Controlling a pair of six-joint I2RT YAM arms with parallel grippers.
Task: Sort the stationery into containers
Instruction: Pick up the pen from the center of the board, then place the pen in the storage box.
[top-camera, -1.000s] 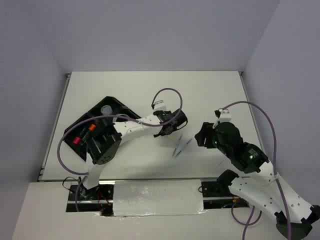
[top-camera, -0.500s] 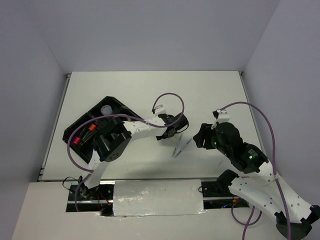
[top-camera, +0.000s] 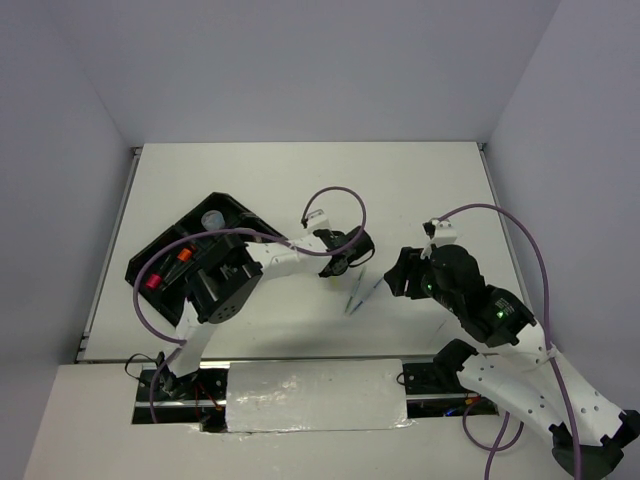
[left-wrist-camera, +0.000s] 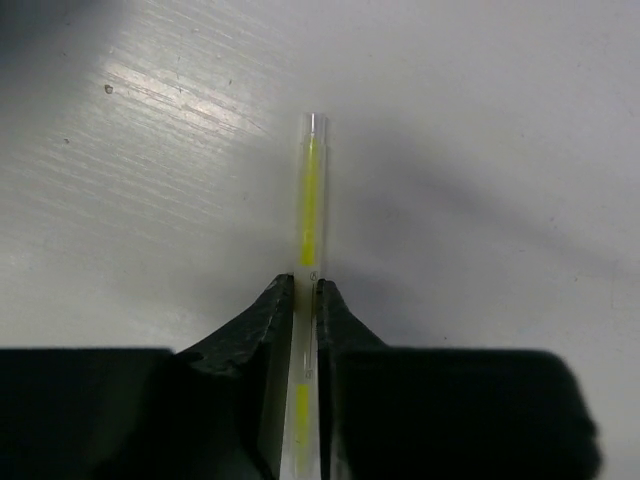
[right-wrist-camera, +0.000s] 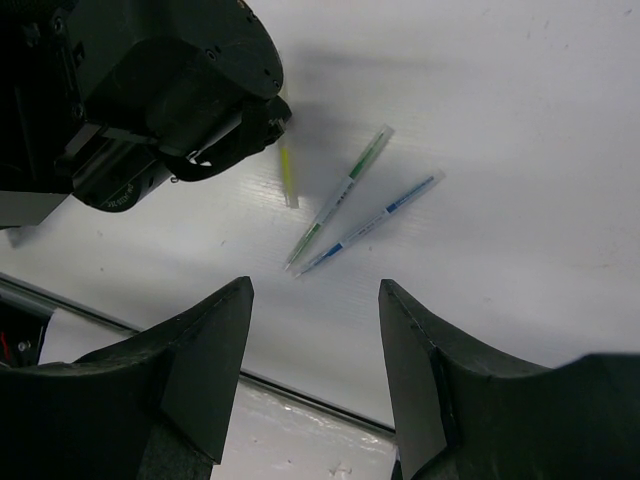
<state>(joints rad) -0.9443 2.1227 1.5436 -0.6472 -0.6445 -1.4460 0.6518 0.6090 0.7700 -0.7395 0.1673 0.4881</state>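
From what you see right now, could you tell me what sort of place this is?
Probably a lab robot test cell: a white table boxed in by plain walls, two arms mounted at its edge, slim pens and a black organiser tray.

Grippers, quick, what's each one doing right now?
Left gripper: closed on the yellow stick.
Right gripper: open, holding nothing.

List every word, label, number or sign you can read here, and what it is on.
None can be read.
Tiny dark print on the clear plastic pen with a yellow core, just above the left gripper: too small to read.
Pale marks on that gripper's black housing in the right wrist view: blurred.
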